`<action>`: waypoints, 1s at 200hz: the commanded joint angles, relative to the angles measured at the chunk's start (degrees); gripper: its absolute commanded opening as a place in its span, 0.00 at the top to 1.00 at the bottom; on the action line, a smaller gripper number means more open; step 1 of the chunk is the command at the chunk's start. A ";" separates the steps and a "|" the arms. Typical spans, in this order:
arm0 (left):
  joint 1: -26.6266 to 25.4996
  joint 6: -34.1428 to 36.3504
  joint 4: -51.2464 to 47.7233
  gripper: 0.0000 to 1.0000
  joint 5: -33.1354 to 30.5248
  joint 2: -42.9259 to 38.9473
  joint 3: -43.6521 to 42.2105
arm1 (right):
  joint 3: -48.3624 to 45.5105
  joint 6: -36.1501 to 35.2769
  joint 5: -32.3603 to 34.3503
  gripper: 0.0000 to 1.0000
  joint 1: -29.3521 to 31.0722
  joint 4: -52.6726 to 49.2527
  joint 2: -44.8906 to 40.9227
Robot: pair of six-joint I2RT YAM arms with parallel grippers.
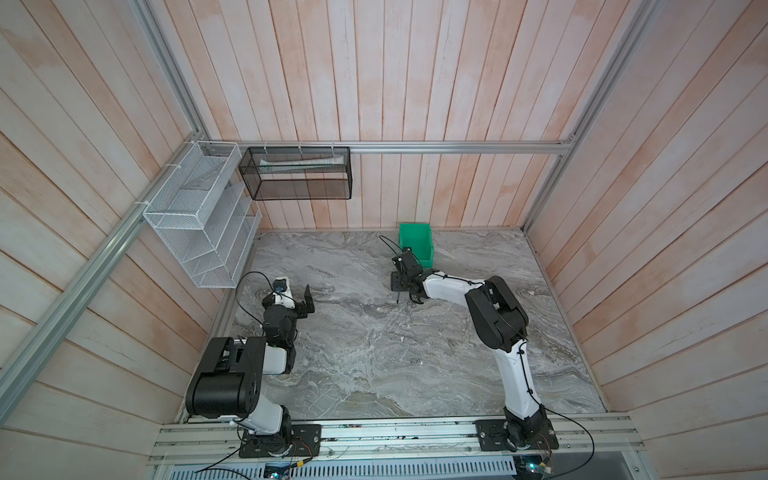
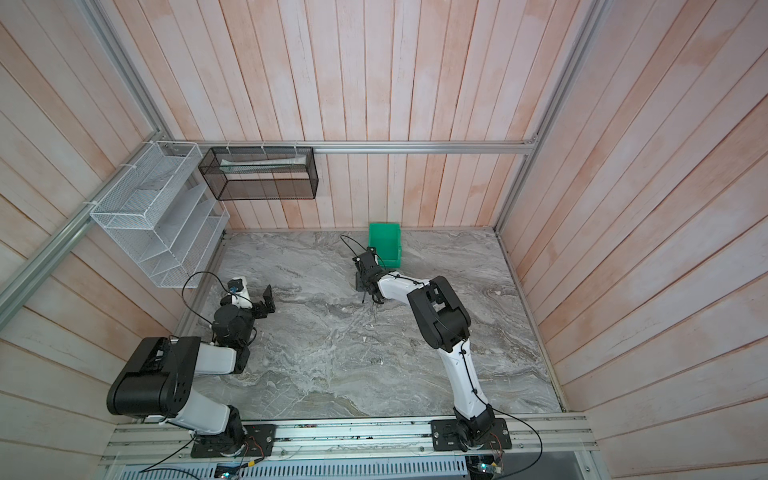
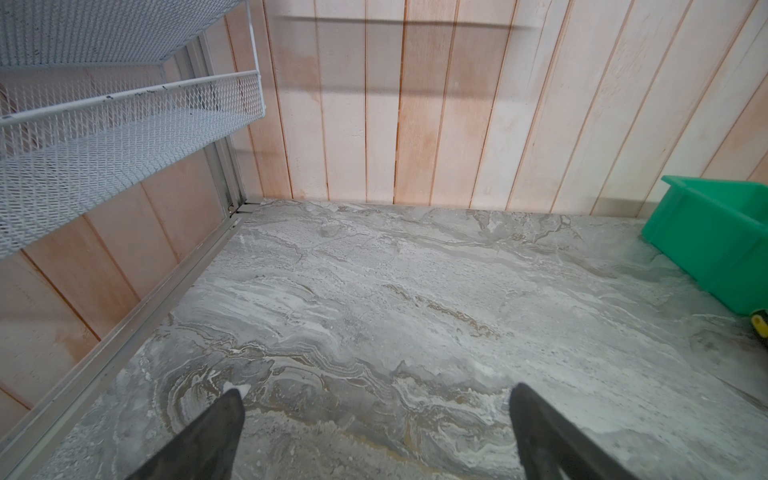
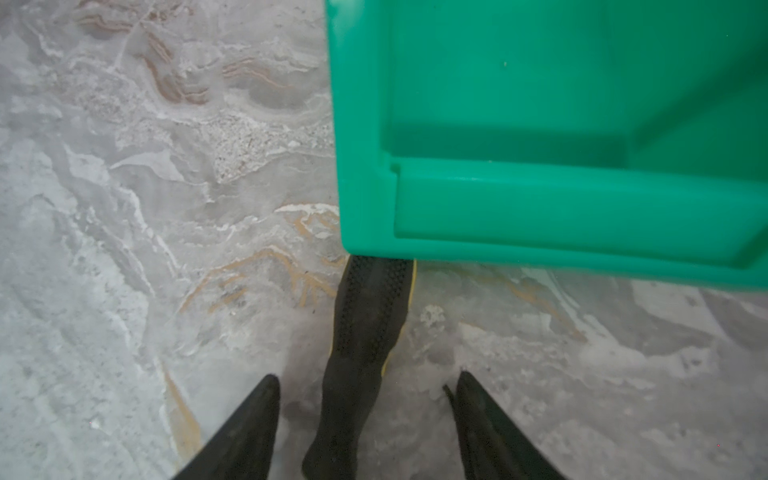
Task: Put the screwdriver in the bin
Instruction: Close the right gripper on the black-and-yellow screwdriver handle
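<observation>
Right gripper, jaws apart, straddles the screwdriver handle with a gap on each side. The handle's end meets the bin front. Left gripper: wide, holding nothing.

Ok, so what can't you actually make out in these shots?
- Right wrist view: the screwdriver handle's far end is hidden by the lip of the bin; its shaft is out of frame.
- Both top views: the right gripper covers most of the screwdriver.
- Left wrist view: only a yellow-black scrap of it shows, cut by the frame edge.
- Top views: pale contents of the black mesh basket, too small to identify.
</observation>
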 commanded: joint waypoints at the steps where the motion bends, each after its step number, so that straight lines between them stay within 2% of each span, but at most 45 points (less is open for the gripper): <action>1: 0.17 -0.22 -0.41 0.00 0.50 -0.56 0.00 | 1.37 1.29 0.02 0.43 0.02 -1.76 2.68; 10: 0.16 -0.28 -0.44 0.00 0.50 -0.56 0.01 | 1.74 1.49 -0.52 0.51 0.01 -1.82 3.07; 34: 0.17 -0.22 -0.48 0.00 0.50 -0.57 0.01 | 1.62 1.51 -1.42 0.62 -0.04 -1.63 2.96; 55: 0.16 -0.28 -0.47 0.00 0.50 -0.56 -0.01 | 0.31 1.38 -1.40 0.85 -0.05 -1.43 1.95; 69: 0.17 -0.23 -0.43 0.00 0.50 -0.57 0.02 | -1.34 1.15 -2.02 0.94 -0.04 -0.91 0.97; 98: 0.12 -0.20 -0.48 0.00 0.50 -0.57 -0.01 | -8.30 0.79 -2.72 1.00 0.07 1.54 -3.39; 157: 0.17 -0.27 -0.43 0.00 0.50 -0.56 0.00 | -25.65 0.09 -6.82 1.00 0.15 8.49 -15.32; 200: 0.16 -0.28 -0.45 0.00 0.50 -0.57 -0.01 | -32.24 -1.09 -10.76 1.00 0.20 10.86 -24.19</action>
